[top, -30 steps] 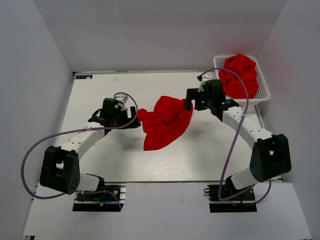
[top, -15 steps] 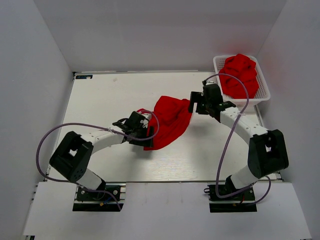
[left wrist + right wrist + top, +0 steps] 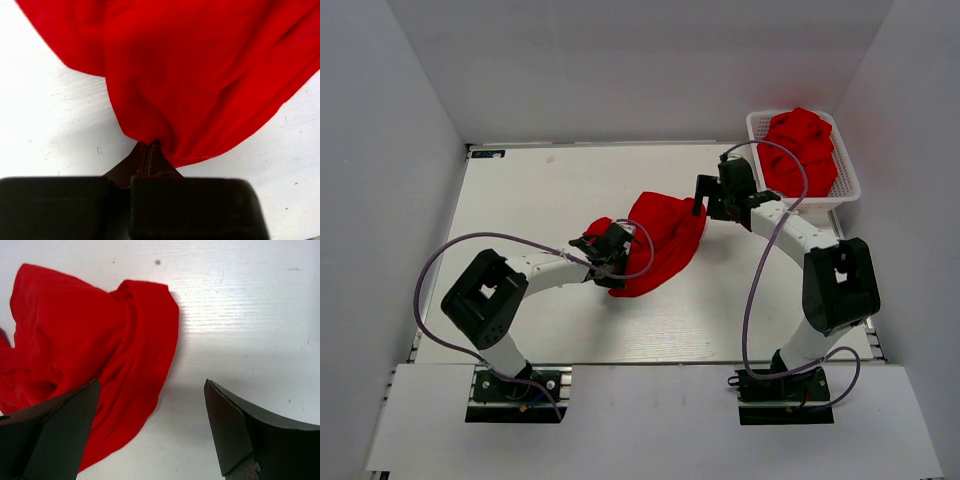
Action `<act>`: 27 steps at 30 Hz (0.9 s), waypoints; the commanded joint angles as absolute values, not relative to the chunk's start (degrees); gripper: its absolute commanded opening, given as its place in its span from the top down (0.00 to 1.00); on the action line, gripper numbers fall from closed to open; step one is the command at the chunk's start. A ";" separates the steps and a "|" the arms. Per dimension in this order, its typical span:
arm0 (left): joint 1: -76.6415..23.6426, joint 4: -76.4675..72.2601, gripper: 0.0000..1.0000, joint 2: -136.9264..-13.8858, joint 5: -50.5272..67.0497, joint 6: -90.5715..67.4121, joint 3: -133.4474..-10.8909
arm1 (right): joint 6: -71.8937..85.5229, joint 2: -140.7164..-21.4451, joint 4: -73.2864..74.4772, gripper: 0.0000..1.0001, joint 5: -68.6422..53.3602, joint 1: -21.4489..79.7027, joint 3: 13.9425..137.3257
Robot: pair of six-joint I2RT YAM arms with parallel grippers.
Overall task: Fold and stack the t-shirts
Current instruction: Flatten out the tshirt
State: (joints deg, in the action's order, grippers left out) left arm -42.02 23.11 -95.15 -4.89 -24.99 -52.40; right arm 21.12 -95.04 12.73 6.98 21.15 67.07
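Note:
A crumpled red t-shirt (image 3: 658,235) lies in a heap mid-table; it fills the top of the left wrist view (image 3: 200,75). My left gripper (image 3: 618,268) is at its near-left edge, jaws pressed together on a fold of the cloth that gathers at the tips (image 3: 149,148). My right gripper (image 3: 701,208) hovers at the shirt's far-right edge, open, with nothing between its fingers (image 3: 150,415). In the right wrist view the shirt (image 3: 90,340) passes under the left finger (image 3: 60,430). More red t-shirts (image 3: 800,150) are piled in the basket.
The white mesh basket (image 3: 848,172) stands at the table's back right corner, close behind the right arm. Purple cables loop off both arms. White walls enclose the table (image 3: 520,200) on three sides.
My left gripper swung right from the shirt's left tip to its near-left edge and shut on the cloth. The shirt bunched up a little. The right gripper stayed open, barely shifting.

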 commanded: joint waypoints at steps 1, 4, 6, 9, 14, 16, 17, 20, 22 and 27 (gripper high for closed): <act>-42.89 25.85 1.00 -98.62 -5.18 -26.19 -49.66 | 21.80 -97.03 11.95 0.10 8.35 20.83 72.32; -42.89 25.84 1.00 -96.07 -6.24 -26.19 -49.66 | 21.71 -99.93 12.56 0.10 9.14 20.83 75.04; -42.89 25.23 1.00 -93.53 -6.85 -26.19 -49.04 | 21.36 -102.82 14.05 0.12 9.40 20.83 77.07; -42.89 25.22 1.00 -91.50 -7.46 -26.19 -48.43 | 20.31 -106.33 14.94 0.14 9.93 20.92 80.14; -42.89 26.45 1.00 -90.70 -7.47 -26.19 -48.43 | 20.30 -110.03 16.08 0.20 11.51 20.65 82.44; -42.89 26.46 1.00 -90.18 -8.00 -26.19 -48.43 | 20.48 -111.53 16.17 0.27 11.95 20.74 82.44; -42.89 26.46 1.00 -90.18 -8.00 -26.19 -48.43 | 20.48 -111.79 16.35 0.32 11.78 20.66 82.70; -42.89 26.98 1.00 -90.18 -8.00 -26.19 -48.96 | 21.00 -113.20 16.43 0.62 11.60 20.65 82.97; -42.89 26.98 1.00 -88.95 -8.53 -26.19 -49.48 | 21.09 -113.38 16.17 0.96 10.55 20.48 82.88; -42.89 29.61 1.00 -85.00 -17.56 -26.19 -56.23 | 20.48 -108.47 12.68 1.00 13.62 20.39 83.23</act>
